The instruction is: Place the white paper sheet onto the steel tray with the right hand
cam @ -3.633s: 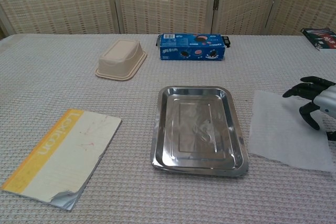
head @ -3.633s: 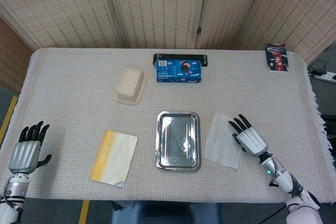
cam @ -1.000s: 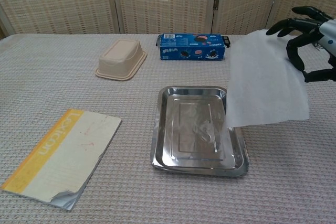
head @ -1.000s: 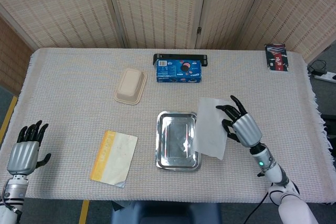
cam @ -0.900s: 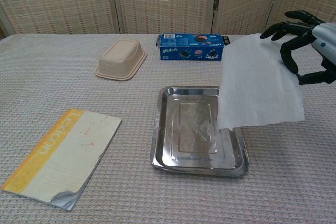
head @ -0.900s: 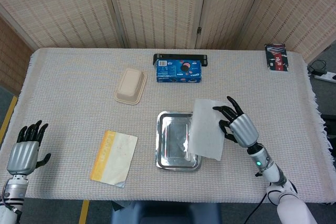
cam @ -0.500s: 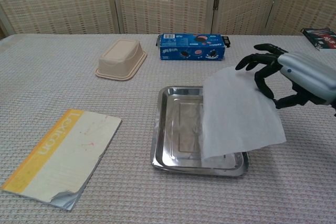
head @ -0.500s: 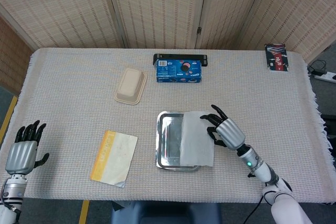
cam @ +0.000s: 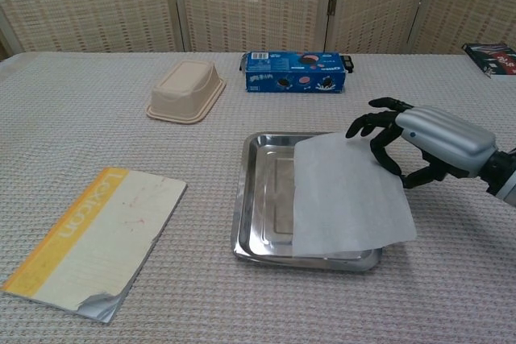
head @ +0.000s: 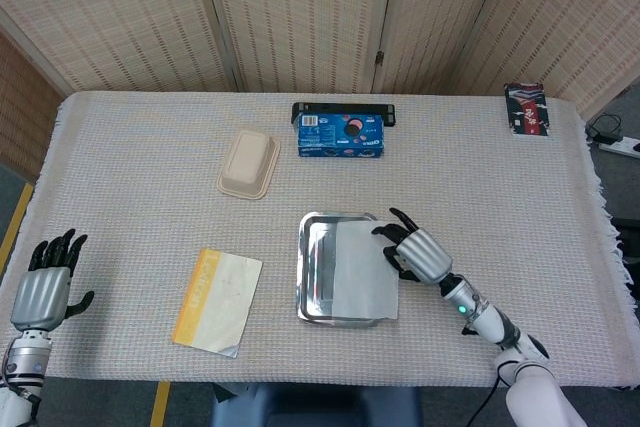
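The white paper sheet lies tilted over the right half of the steel tray, its near right corner hanging past the tray's rim. My right hand is at the sheet's far right edge, fingers curled over it and thumb beneath, still holding it. My left hand rests open at the table's near left edge, seen only in the head view.
A beige lidded container and a blue cookie box sit beyond the tray. A yellow-edged notebook lies to its left. A red-black packet is at the far right corner.
My right hand picked the sheet up from the table right of the tray, carried it left and lowered it; it now nearly lies on the tray. The left hand stayed put.
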`<state>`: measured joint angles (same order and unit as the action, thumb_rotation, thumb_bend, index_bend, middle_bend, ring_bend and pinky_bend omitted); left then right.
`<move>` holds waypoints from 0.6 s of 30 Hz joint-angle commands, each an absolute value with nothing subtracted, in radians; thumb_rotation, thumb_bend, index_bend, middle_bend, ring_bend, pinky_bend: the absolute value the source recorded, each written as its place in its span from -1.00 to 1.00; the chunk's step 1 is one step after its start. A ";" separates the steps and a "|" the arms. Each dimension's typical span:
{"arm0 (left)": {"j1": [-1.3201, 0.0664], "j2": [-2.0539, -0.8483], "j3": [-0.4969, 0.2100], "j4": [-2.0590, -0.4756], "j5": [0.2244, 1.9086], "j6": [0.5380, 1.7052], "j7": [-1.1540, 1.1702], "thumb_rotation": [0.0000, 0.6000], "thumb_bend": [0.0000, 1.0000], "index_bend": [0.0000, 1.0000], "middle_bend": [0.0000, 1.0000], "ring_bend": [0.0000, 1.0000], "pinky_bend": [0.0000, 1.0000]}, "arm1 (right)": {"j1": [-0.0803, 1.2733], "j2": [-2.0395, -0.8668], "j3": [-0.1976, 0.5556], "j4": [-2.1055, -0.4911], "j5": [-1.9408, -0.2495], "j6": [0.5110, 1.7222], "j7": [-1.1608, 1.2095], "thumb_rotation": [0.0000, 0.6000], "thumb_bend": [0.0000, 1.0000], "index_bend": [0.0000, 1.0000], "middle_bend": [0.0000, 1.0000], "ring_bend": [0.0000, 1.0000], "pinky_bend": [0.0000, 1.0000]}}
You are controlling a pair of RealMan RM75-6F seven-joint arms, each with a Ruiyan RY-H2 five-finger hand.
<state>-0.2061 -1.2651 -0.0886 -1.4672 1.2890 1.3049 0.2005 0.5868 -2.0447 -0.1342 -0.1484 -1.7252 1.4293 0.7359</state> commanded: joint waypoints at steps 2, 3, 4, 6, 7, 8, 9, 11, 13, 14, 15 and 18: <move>-0.204 -1.263 -0.090 -1.473 1.289 1.310 0.200 1.00 -0.32 -1.00 -1.00 -1.00 -1.00 | 0.604 -2.051 -0.136 -0.143 -1.727 1.416 0.728 1.00 0.27 0.49 -0.45 -0.48 -1.00; -0.203 -1.262 -0.090 -1.475 1.291 1.313 0.199 1.00 -0.32 -1.00 -1.00 -1.00 -1.00 | 0.607 -2.052 -0.136 -0.143 -1.727 1.413 0.728 1.00 0.27 0.49 -0.45 -0.48 -1.00; -0.202 -1.261 -0.090 -1.477 1.293 1.315 0.197 1.00 -0.32 -1.00 -1.00 -1.00 -1.00 | 0.612 -2.052 -0.137 -0.144 -1.728 1.409 0.731 1.00 0.27 0.47 -0.46 -0.48 -1.00; -0.201 -1.259 -0.091 -1.478 1.291 1.316 0.195 1.00 -0.32 -1.00 -1.00 -1.00 -1.00 | 0.617 -2.053 -0.140 -0.147 -1.731 1.403 0.736 1.00 0.27 0.44 -0.46 -0.49 -1.00; -0.201 -1.257 -0.091 -1.479 1.290 1.315 0.193 1.00 -0.32 -1.00 -1.00 -1.00 -1.00 | 0.621 -2.053 -0.142 -0.148 -1.733 1.401 0.738 1.00 0.27 0.42 -0.47 -0.49 -1.00; -0.202 -1.256 -0.091 -1.480 1.288 1.314 0.192 1.00 -0.32 -1.00 -1.00 -1.00 -1.00 | 0.623 -2.053 -0.145 -0.148 -1.735 1.402 0.738 1.00 0.27 0.40 -0.48 -0.50 -1.00; -0.201 -1.255 -0.092 -1.480 1.288 1.313 0.190 1.00 -0.32 -1.00 -1.00 -1.00 -1.00 | 0.625 -2.053 -0.146 -0.148 -1.737 1.402 0.738 1.00 0.27 0.36 -0.49 -0.51 -1.00; -0.201 -1.252 -0.092 -1.483 1.289 1.313 0.186 1.00 -0.32 -1.00 -1.00 -1.00 -1.00 | 0.631 -2.055 -0.147 -0.153 -1.738 1.402 0.745 1.00 0.27 0.32 -0.50 -0.53 -1.00; -0.200 -1.250 -0.091 -1.487 1.291 1.314 0.183 1.00 -0.32 -1.00 -1.00 -1.00 -1.00 | 0.638 -2.056 -0.150 -0.157 -1.742 1.406 0.750 1.00 0.27 0.31 -0.51 -0.54 -1.00; -0.200 -1.249 -0.090 -1.491 1.292 1.315 0.183 1.00 -0.32 -1.00 -1.00 -1.00 -1.00 | 0.640 -2.057 -0.150 -0.158 -1.742 1.411 0.749 1.00 0.27 0.30 -0.51 -0.54 -1.00; -0.199 -1.248 -0.089 -1.496 1.294 1.316 0.183 1.00 -0.32 -1.00 -1.00 -1.00 -1.00 | 0.643 -2.058 -0.149 -0.157 -1.742 1.415 0.745 1.00 0.27 0.30 -0.52 -0.54 -1.00; -0.196 -1.238 -0.082 -1.513 1.311 1.321 0.166 1.00 -0.32 -1.00 -1.00 -1.00 -1.00 | 0.649 -2.062 -0.142 -0.157 -1.736 1.419 0.731 1.00 0.27 0.30 -0.53 -0.52 -1.00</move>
<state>-0.1979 -1.2427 -0.0857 -1.5062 1.3055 1.3188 0.1741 0.6465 -2.0601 -0.1446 -0.1568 -1.7384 1.4180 0.7340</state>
